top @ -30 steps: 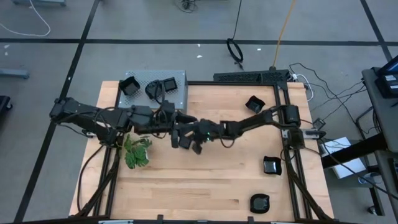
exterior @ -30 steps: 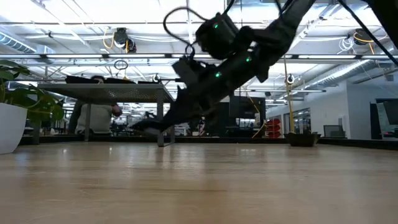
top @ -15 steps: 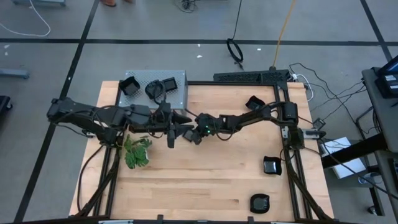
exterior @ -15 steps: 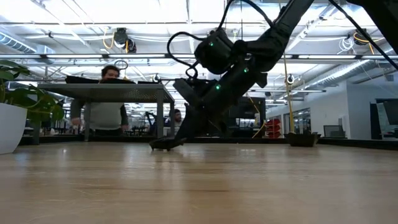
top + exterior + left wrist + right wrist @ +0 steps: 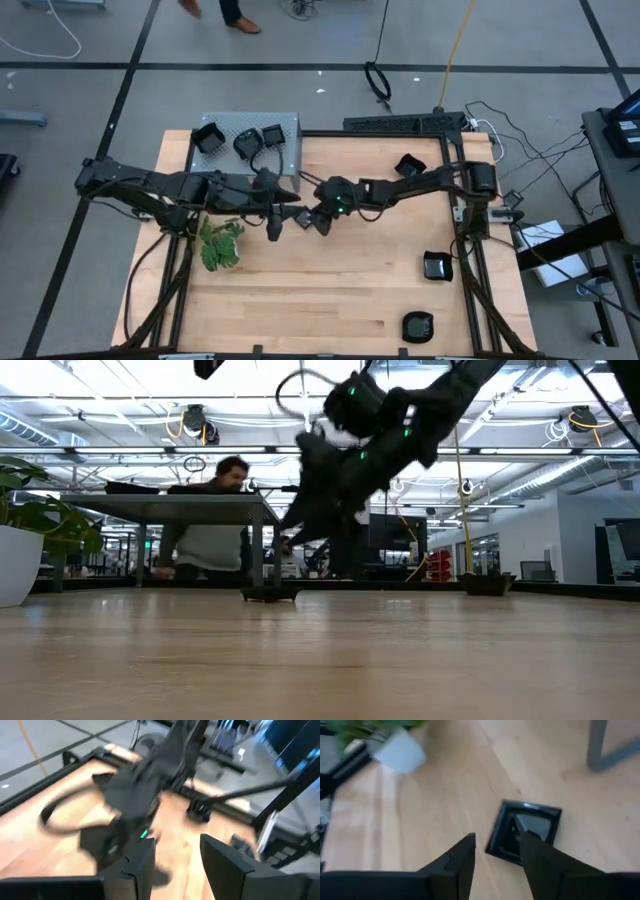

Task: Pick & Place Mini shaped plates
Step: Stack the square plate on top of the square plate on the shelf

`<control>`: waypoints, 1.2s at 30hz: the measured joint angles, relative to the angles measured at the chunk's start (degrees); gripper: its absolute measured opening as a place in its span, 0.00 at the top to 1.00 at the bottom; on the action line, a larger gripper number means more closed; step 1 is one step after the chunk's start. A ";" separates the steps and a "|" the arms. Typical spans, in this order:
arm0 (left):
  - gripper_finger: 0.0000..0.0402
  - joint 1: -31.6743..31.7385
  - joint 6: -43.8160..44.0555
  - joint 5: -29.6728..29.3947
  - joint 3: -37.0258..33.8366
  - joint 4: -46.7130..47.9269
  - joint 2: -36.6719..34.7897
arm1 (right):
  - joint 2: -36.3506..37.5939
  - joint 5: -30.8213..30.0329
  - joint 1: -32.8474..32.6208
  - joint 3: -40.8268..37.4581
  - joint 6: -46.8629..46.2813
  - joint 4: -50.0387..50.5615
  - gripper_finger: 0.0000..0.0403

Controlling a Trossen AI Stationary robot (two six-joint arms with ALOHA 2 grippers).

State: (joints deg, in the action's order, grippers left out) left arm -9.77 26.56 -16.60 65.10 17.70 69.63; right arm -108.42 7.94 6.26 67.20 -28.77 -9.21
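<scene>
A square black mini plate (image 5: 522, 836) lies flat on the wooden table (image 5: 340, 290), just in front of the grey shelf (image 5: 285, 128); it also shows in the high view (image 5: 272, 226) and the low view (image 5: 270, 594). My right gripper (image 5: 497, 842) is open and hangs a little above and to the right of this plate (image 5: 318, 217), clear of it. My left gripper (image 5: 175, 852) is open and empty, and hovers close by at mid table (image 5: 290, 203), facing the right arm. Three more plates (image 5: 247, 143) rest on the shelf.
Three other black plates lie on the table's right side (image 5: 408, 166), (image 5: 437, 266), (image 5: 418, 326). A green plant (image 5: 220, 245) in a white pot (image 5: 400, 752) stands at the left. A shelf leg (image 5: 605, 745) is near the plate. A person (image 5: 215, 540) passes behind the table.
My right gripper has brought the square plate down, tilted, toward the shelf and set it flat on the table. It has then opened, let go and risen back toward the right. My left gripper has tipped its fingers lower.
</scene>
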 joint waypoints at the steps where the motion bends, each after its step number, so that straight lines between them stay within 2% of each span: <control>1: 0.60 0.01 -1.11 0.02 0.00 1.57 0.00 | 1.23 0.05 -0.02 0.01 1.11 0.61 0.64; 8: 0.60 -0.08 -16.78 0.01 0.00 13.32 0.61 | 15.87 -0.15 -0.02 0.07 6.82 14.41 0.65; 11: 0.60 -0.08 -23.78 -2.40 0.00 16.38 2.26 | 22.50 -0.15 -0.28 0.04 8.98 20.47 0.67; 17: 0.60 -0.06 -35.32 -5.89 0.02 19.73 9.03 | 34.27 -0.31 -0.37 0.04 13.85 35.14 0.70; 21: 0.60 0.01 -42.76 -5.95 0.02 19.07 14.18 | 40.32 -0.50 -0.38 -0.34 14.57 40.01 0.72; 24: 0.60 0.31 -46.46 -5.53 0.02 18.63 18.23 | 44.87 -0.59 -0.37 -3.25 14.74 38.71 0.73; 28: 0.60 1.36 -47.15 -3.10 0.02 17.85 23.36 | 51.30 -2.35 -0.43 -10.82 12.41 32.87 0.75; 36: 0.60 3.65 -51.84 -2.80 0.02 16.63 30.72 | 63.13 -3.88 -0.37 -32.57 3.92 9.54 0.77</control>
State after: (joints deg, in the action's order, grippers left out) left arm -6.11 -25.28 -19.40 65.12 34.33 100.35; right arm -45.28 4.07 5.89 34.63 -24.86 0.33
